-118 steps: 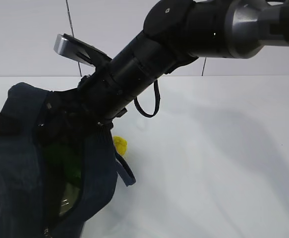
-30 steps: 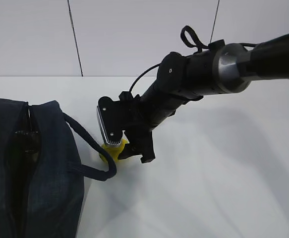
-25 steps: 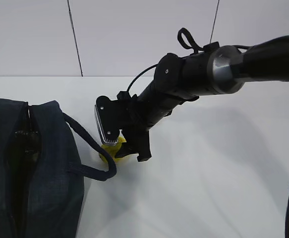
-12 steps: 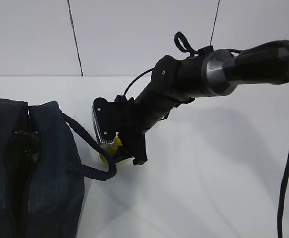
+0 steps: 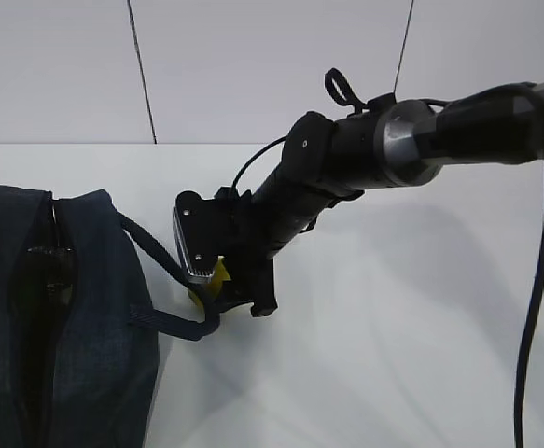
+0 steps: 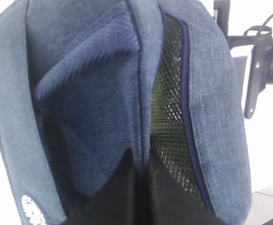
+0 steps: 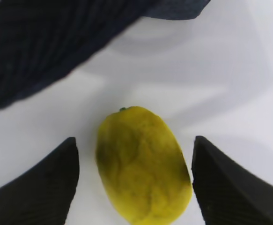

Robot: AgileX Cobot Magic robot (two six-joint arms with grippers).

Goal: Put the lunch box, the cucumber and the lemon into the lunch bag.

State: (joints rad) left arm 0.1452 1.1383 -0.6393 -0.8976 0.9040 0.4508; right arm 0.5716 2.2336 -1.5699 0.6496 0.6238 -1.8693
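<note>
- Bright, even light; soft shadows fall on the white table [image 5: 393, 327] below the arm [image 5: 365, 163].
- Wrist close-ups are blurred: fingertips [image 7: 47, 187], strap [image 7: 56, 37].

Looking straight down at the lemon [image 7: 143, 166] lying on the white table [image 7: 230, 84], sitting between the two dark fingertips [image 7: 38, 185] of the right gripper [image 7: 135, 180], spread wide with gaps either side. Seeing dark navy lunch bag [image 7: 56, 42] fabric crossing the top left.
</note>
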